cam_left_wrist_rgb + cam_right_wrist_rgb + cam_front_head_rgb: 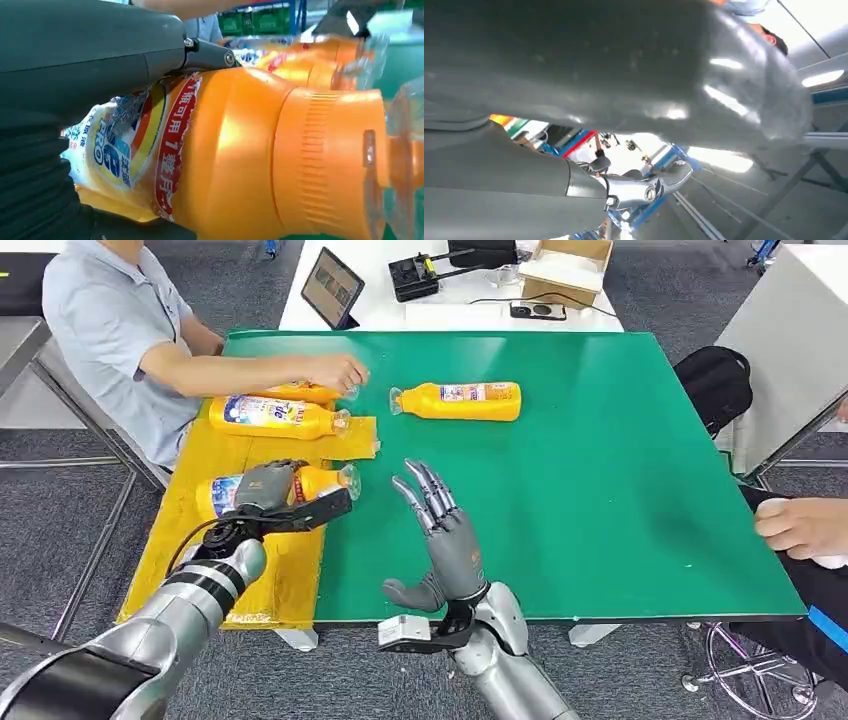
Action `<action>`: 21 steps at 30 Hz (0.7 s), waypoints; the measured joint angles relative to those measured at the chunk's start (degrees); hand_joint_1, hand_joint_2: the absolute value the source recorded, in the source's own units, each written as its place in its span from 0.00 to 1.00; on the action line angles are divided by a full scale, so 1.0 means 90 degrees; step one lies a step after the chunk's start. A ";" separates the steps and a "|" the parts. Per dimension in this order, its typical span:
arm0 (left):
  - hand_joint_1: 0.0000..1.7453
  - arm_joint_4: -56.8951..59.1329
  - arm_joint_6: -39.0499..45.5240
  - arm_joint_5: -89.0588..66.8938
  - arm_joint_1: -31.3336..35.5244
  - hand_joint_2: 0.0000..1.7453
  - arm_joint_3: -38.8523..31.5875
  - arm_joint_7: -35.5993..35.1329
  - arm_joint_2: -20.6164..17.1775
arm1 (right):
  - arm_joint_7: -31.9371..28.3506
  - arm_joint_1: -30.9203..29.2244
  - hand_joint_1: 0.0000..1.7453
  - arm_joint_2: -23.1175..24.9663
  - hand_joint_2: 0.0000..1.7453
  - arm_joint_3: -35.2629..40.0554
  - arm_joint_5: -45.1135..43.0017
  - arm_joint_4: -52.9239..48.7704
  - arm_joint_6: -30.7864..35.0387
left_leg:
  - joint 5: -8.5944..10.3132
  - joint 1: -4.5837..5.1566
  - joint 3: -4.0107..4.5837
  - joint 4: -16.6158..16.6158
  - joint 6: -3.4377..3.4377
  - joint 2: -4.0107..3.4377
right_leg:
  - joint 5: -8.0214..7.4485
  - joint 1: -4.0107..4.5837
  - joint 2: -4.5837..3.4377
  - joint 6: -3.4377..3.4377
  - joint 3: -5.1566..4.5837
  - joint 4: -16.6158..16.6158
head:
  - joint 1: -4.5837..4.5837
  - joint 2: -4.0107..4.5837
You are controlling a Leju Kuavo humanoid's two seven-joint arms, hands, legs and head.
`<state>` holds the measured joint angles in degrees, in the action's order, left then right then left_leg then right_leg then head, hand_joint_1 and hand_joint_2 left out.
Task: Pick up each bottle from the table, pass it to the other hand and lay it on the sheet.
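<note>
An orange bottle (318, 483) is gripped by the left robot hand (268, 487); its label print (172, 150) is seen at the wrist; the right robot hand (445, 535) is spread empty at 3 o'clock

My arms (190, 605): silver metal shells, black ribbed band at left wrist, thin black cable looping beside it. My left hand (268, 485) and right hand (445, 530): grey casing, darker segmented fingers, thick grey thumb, small screws at thumb hinge.

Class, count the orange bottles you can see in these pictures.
4: one in the left hand over the yellow sheet, two on the sheet's far end, one on the green table.
</note>
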<state>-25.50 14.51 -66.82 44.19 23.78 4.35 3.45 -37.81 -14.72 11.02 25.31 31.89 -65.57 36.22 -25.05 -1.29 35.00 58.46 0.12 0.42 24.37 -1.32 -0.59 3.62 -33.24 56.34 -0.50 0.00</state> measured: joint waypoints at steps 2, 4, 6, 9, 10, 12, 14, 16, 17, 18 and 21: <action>0.30 0.0164 -0.0229 -0.0111 0.0125 1.00 0.0107 -0.0029 0.0000 | -0.0005 -0.0001 0.00 -0.0002 0.00 -0.0002 -0.0097 -0.0024 -0.0048 | 0.0001 0.0000 0.0001 0.0000 0.0000 0.0000 | 0.0000 0.0000 0.0000 0.0000 0.0000 0.0001 | -0.0002 0.0000; 0.00 0.0240 -0.0486 -0.0209 0.0204 1.00 0.0170 -0.0078 0.0002 | -0.0022 0.0005 0.00 0.0002 0.00 -0.0002 -0.0228 -0.0039 -0.0136 | 0.0001 0.0000 0.0000 0.0000 0.0000 0.0000 | 0.0000 0.0000 0.0000 0.0000 0.0001 0.0001 | 0.0000 0.0000; 0.00 0.0291 -0.0662 -0.0235 0.0230 1.00 0.0221 -0.0095 0.0007 | -0.0024 0.0024 0.00 0.0002 0.00 -0.0002 -0.0323 -0.0039 -0.0182 | 0.0001 0.0000 0.0000 0.0000 0.0000 0.0000 | 0.0000 0.0000 0.0000 0.0000 0.0000 0.0002 | 0.0000 0.0000; 0.00 0.0330 -0.0821 -0.0182 0.0236 1.00 0.0228 -0.0038 0.0024 | -0.0027 0.0041 0.00 0.0002 0.00 -0.0002 -0.0454 -0.0039 -0.0167 | 0.0001 0.0000 0.0001 0.0000 0.0000 0.0000 | 0.0000 0.0000 0.0000 0.0000 0.0000 0.0001 | 0.0000 0.0000; 0.00 0.0330 -0.0902 -0.0165 0.0244 1.00 0.0228 0.0031 0.0031 | -0.0027 0.0042 0.00 0.0000 0.00 0.0000 -0.0529 -0.0041 -0.0151 | 0.0001 0.0000 0.0001 0.0000 0.0000 0.0000 | 0.0000 0.0000 0.0000 0.0000 0.0000 0.0001 | -0.0002 0.0000; 0.00 0.0332 -0.1007 -0.0189 0.0263 1.00 0.0228 0.0158 0.0049 | -0.0029 0.0043 0.00 -0.0005 0.00 0.0007 -0.0622 -0.0058 -0.0114 | 0.0000 0.0000 0.0001 0.0000 0.0001 0.0000 | 0.0000 0.0000 0.0000 0.0000 -0.0001 0.0001 | 0.0000 0.0000; 0.00 0.0332 -0.1129 -0.0199 0.0285 1.00 0.0233 0.0297 0.0078 | -0.0029 0.0043 0.00 -0.0022 0.00 0.0046 -0.0704 -0.0075 -0.0102 | 0.0000 0.0000 0.0001 0.0000 0.0001 0.0000 | 0.0000 0.0000 0.0000 0.0000 0.0000 0.0000 | 0.0000 0.0000; 0.00 0.0330 -0.1306 0.0040 0.0311 1.00 0.0228 0.0588 0.0119 | -0.0029 0.0043 0.00 -0.0029 0.00 0.0088 -0.0782 -0.0075 -0.0087 | 0.0001 0.0000 0.0000 0.0000 0.0000 0.0000 | 0.0000 0.0000 0.0001 0.0000 0.0000 0.0000 | -0.0002 0.0000; 0.00 0.0330 -0.1423 0.0237 0.0319 1.00 0.0211 0.0807 0.0131 | -0.0029 0.0043 0.00 -0.0039 0.00 0.0119 -0.0821 -0.0075 -0.0060 | 0.0001 0.0000 0.0000 0.0000 0.0000 0.0001 | 0.0000 0.0000 0.0001 0.0000 0.0002 0.0000 | 0.0000 0.0000; 0.00 0.0316 -0.1543 0.0453 0.0319 1.00 0.0168 0.1031 0.0163 | -0.0029 0.0043 0.00 -0.0049 0.00 0.0165 -0.0854 -0.0078 -0.0034 | 0.0001 0.0000 -0.0001 0.0000 0.0000 0.0002 | 0.0000 0.0000 0.0002 0.0000 0.0002 0.0000 | -0.0002 0.0000; 0.00 0.0199 -0.1699 0.0834 0.0292 1.00 0.0053 0.1545 0.0282 | -0.0029 0.0044 0.00 -0.0053 0.00 0.0275 -0.0886 -0.0078 0.0027 | 0.0001 0.0000 0.0000 0.0000 0.0000 0.0003 | 0.0000 -0.0001 0.0002 0.0000 0.0004 0.0001 | -0.0002 0.0000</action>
<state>-23.72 -0.79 -59.32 46.82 24.26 18.25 5.99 -38.07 -14.32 10.54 27.78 23.91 -66.27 36.46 -25.04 -1.28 35.01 58.46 0.12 0.44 24.37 -1.33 -0.57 3.62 -33.21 56.34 -0.52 0.00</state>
